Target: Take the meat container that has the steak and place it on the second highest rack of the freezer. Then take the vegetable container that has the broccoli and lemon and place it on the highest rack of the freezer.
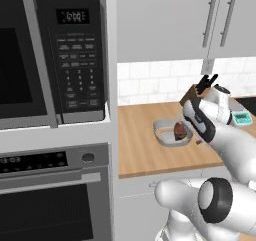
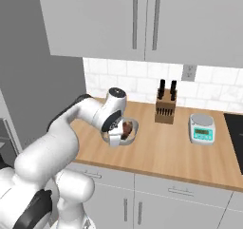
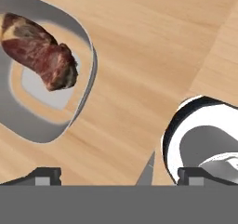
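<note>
Steak lies in its grey meat container on the wooden counter, left of the knife block and the small scale. Just above the container hangs the gripper, its two fingers spread wide apart, holding nothing.

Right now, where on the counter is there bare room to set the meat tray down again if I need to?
Bare wood runs along the counter front edge, from the tray with the steak across to below the scale. Another free patch lies between tray and knife block. The back by the block and scale is crowded, and the open gripper hangs at the tray's near rim.
</note>
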You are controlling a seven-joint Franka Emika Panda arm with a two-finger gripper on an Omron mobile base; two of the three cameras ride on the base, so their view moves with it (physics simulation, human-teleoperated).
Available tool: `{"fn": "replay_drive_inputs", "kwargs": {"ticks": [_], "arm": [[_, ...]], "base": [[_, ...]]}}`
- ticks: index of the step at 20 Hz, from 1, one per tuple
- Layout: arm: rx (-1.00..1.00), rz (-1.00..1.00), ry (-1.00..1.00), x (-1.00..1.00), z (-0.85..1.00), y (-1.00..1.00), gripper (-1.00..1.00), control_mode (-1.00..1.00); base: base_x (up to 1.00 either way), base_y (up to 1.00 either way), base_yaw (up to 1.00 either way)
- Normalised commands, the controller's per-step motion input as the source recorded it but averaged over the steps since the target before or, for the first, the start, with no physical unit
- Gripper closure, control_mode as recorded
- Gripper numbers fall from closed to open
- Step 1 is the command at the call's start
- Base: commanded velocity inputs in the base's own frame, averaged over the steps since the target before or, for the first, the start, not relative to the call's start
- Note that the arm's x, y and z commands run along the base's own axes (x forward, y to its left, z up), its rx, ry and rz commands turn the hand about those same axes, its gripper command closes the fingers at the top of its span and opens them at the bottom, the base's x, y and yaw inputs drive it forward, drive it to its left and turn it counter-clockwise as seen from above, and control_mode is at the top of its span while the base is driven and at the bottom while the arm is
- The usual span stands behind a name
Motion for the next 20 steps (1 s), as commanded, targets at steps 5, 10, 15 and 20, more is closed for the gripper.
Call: {"fn": "replay_drive_inputs", "kwargs": {"ticks": [5, 10, 15, 20], "arm": [[0.00, -0.04, 0.05, 0.18, -0.32, 0.00, -1.00, -1.00], [-0.05, -0.05, 0.07, 0.12, -0.60, 0.15, -1.00, -1.00], [-0.05, -0.08, 0.06, 0.14, -0.50, 0.23, -1.00, -1.00], [0.00, -0.09, 0.00, 0.39, -0.09, 0.11, -1.00, -1.00]], "base": [[0.00, 0.00, 0.00], [0.00, 0.00, 0.00], [0.00, 0.00, 0.00], [0.00, 0.00, 0.00]]}}
